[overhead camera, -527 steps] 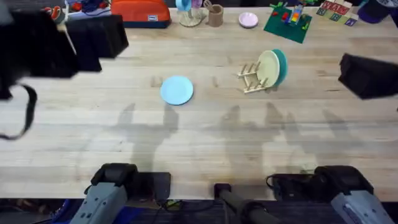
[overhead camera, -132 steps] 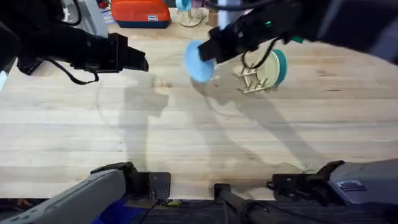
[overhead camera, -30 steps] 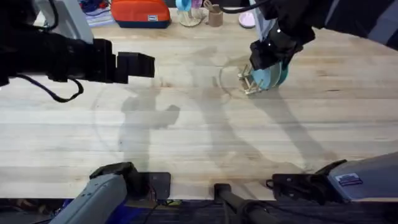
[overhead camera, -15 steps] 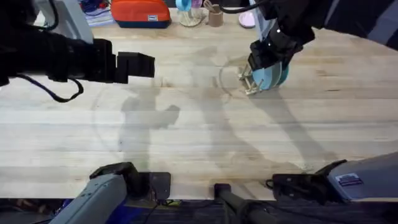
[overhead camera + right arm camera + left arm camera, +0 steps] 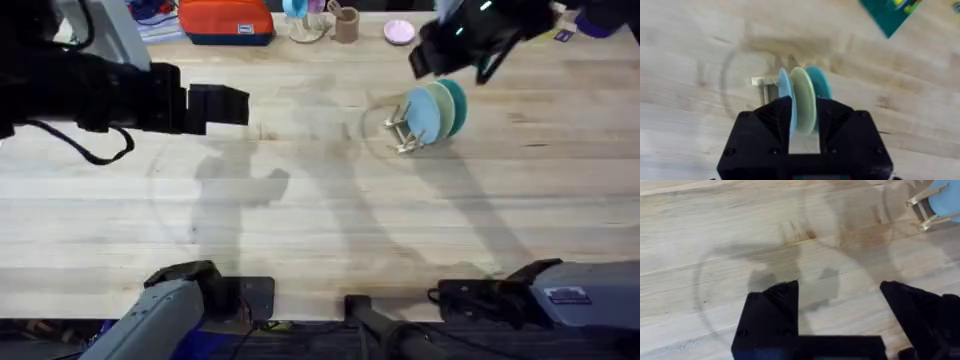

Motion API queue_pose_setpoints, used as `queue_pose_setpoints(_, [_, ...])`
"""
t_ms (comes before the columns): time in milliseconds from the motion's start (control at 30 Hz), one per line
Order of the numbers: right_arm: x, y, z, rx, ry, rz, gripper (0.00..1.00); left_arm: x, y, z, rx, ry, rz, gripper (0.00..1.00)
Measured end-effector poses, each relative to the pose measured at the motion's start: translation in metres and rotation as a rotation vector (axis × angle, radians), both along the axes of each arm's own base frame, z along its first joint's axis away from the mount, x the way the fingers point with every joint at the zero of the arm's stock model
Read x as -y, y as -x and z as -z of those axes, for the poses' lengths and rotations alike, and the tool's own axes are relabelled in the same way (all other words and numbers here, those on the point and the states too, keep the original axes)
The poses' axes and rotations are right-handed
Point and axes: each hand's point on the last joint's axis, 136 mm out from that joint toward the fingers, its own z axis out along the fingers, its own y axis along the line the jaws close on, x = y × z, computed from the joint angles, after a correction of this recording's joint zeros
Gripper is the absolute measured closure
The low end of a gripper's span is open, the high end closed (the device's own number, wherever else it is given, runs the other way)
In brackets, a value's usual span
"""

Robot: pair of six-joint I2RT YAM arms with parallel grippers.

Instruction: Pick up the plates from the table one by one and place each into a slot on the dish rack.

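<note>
Overhead view: the three plates stand on edge in the dish rack, at about two o'clock from the worktop's middle: the light blue plate in front, the cream plate next, the teal plate behind. No plate lies flat on the worktop, so the task looks complete. The right gripper hangs above the rack at its twelve o'clock side, apart from the plates. The risk here is a low sweep back toward its base: a finger catching a plate rim could tip the light rack or roll a plate out of its slot. The left gripper hovers at about ten o'clock, well apart from the rack, with broad bare wood around it. Clutter lines the far edge: an orange case, a wooden cup, a small pink dish, a green board. A high swing outward could knock these.

Left wrist view: the left gripper's fingers stand wide apart and hold nothing. A corner of the rack with the blue plate sits far off, and plain wood lies between.

Right wrist view: the right gripper's fingers are spread and empty, straddling the line of the plates from above. The blue and cream plates sit close together, the likeliest spot for a snag if the gripper drops. Lifting straight up is the safest exit.
</note>
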Motion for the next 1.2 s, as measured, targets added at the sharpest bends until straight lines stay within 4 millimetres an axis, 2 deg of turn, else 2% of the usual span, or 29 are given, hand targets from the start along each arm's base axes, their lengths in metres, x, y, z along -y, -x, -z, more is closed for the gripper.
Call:
queue_pose_setpoints(167, [0.006,0.012,-0.044,0.089,-0.041,0.001,0.547,0.0,0.0,0.0,0.0,0.0,0.0,0.006])
queue_pose_setpoints(400, [0.02,0.041,-0.076,0.141,-0.064,-0.003,0.229,0.0,0.0,0.0,0.0,0.0,0.0,0.006])
queue_pose_setpoints(667, [0.034,0.08,-0.105,0.19,-0.113,-0.016,0.106,0.0,0.0,0.0,0.0,0.0,0.0,0.004])
queue_pose_setpoints(733, [0.037,0.089,-0.111,0.203,-0.121,-0.019,0.034,0.0,0.0,0.0,0.0,0.0,0.0,0.005])
queue_pose_setpoints(1033, [0.049,0.113,-0.139,0.308,-0.171,-0.02,0.007,0.0,0.0,0.0,0.0,0.0,0.0,0.006])
queue_pose_setpoints(1200, [0.052,0.12,-0.146,0.336,-0.184,-0.02,0.008,0.0,0.0,0.0,0.0,0.0,0.0,0.006])
